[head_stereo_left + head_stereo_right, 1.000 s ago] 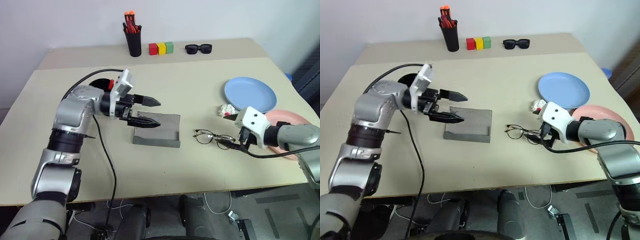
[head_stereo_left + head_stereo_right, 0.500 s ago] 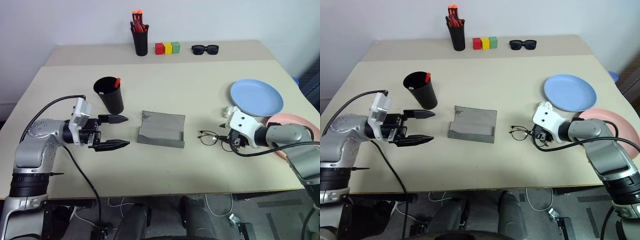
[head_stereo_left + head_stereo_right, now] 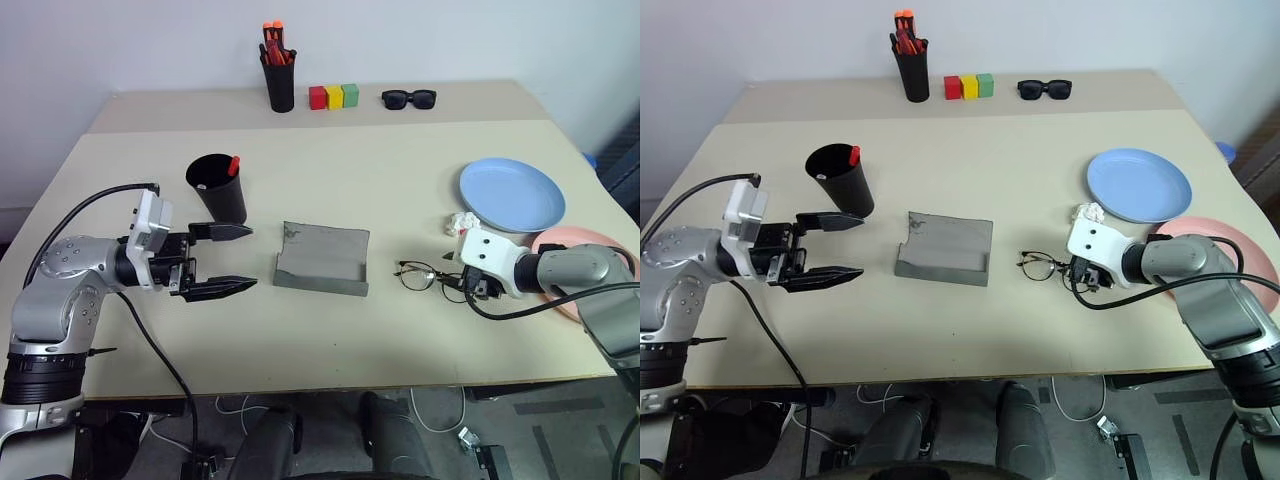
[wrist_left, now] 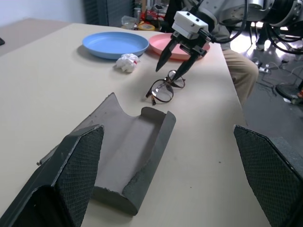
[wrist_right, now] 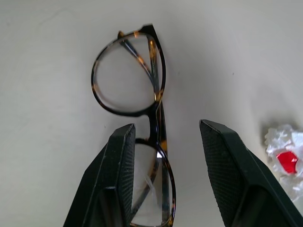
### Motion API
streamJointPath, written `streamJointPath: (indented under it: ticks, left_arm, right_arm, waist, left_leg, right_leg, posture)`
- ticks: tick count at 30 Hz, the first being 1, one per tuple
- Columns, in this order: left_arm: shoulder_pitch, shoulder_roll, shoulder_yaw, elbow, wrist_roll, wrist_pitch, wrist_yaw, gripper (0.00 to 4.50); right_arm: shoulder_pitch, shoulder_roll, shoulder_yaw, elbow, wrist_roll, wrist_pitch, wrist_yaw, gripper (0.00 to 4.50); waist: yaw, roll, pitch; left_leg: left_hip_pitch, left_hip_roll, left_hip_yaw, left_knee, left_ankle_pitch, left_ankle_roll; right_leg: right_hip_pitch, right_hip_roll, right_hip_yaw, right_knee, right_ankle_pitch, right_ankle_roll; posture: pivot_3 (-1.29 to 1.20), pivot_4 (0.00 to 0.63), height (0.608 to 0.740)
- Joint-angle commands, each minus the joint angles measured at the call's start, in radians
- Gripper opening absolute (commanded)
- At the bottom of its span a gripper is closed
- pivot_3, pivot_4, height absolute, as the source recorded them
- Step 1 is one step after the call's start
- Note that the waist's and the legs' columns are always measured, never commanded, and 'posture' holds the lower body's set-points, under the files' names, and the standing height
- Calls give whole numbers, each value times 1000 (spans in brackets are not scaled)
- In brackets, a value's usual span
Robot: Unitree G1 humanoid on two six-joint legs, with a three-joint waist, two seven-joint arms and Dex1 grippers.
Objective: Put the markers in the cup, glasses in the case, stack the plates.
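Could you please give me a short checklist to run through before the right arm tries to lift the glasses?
1. Glasses lie between the fingers of the right end effector: ok, the fingers sit either side of the frame near the bridge.
2. Fingers shut on the frame: not ok, a gap shows on both sides.
3. Case open to receive them: ok, its flap is folded back and the inside is bare.
4. Way from glasses to case clear: ok, bare table lies between them.
5. Left end effector out of the way: ok, it is open and beside the cup, apart from the case.
6. Crumpled paper clear of the grasp: ok, it lies apart from the glasses.
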State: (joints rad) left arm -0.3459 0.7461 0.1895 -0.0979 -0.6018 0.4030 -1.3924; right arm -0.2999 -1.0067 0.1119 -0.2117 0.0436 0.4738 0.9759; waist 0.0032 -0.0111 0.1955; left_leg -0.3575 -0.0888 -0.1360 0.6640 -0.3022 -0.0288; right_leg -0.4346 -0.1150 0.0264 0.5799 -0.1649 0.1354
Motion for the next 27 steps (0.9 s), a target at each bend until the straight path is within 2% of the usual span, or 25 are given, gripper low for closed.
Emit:
streamJointPath:
  ticks: [1, 3, 4, 11, 14, 19, 21, 27]
  left_arm:
    - [-6, 12, 9, -25, -21, -20, 1, 4500]
    - [-6, 13, 10, -29, -24, -15, 4, 4500]
    - [-6, 13, 11, -31, -25, -14, 5, 4500]
    - [7, 21, 18, -33, -32, -4, 16, 4500]
    - [15, 31, 37, -32, -49, 12, 32, 4500]
    - [46, 65, 74, -33, -71, 29, 41, 4500]
    - [64, 79, 84, -39, -83, 41, 42, 4500]
    - [120, 91, 100, -80, -107, 54, 52, 4500]
  right_arm:
    - [-13, -2, 28, -6, -34, -26, 10, 1347]
    - [-13, 1, 35, -2, -42, -34, 11, 345]
    - [-14, 2, 36, 1, -46, -36, 11, 17]
    - [-44, -7, 21, 18, -53, -62, 35, 17]
    - [-106, 52, -36, -48, 60, 12, 50, 17]
    - [-253, 194, -54, -136, 187, 134, -1, 17]
    - [-296, 249, -27, -146, 192, 149, -30, 17]
    - [-422, 519, 109, -73, 142, 182, -192, 17]
  waist:
    - [0, 0, 0]
    - [-1, 0, 0]
    - [-1, 0, 0]
    - [-5, 0, 0]
    - [-15, 0, 0]
    - [-24, 1, 0]
    - [-20, 1, 0]
    - [-17, 0, 0]
  left_leg:
    - [0, 0, 0, 0, 0, 0]
    - [0, 0, 0, 0, 0, 0]
    - [0, 0, 0, 0, 0, 0]
    - [0, 0, 0, 0, 0, 0]
    - [0, 0, 0, 0, 0, 0]
    - [0, 1, -1, -1, 0, 0]
    - [0, 2, -1, -1, 0, 0]
    - [-1, 1, -1, -1, 0, 0]
  right_leg:
    - [0, 0, 0, 0, 0, 0]
    - [0, 0, 0, 0, 0, 0]
    - [0, 0, 0, 0, 0, 0]
    - [0, 0, 0, 0, 0, 0]
    - [0, 0, 0, 0, 0, 0]
    - [-1, 2, 0, 0, 0, 0]
    - [-1, 2, 0, 0, 0, 0]
    - [-3, 1, 0, 1, 0, -1]
  posture:
    - [0, 150, 740]
    - [0, 150, 740]
    - [0, 150, 740]
    - [0, 150, 740]
    - [0, 150, 740]
    - [0, 150, 740]
    - [0, 150, 740]
    - [0, 150, 740]
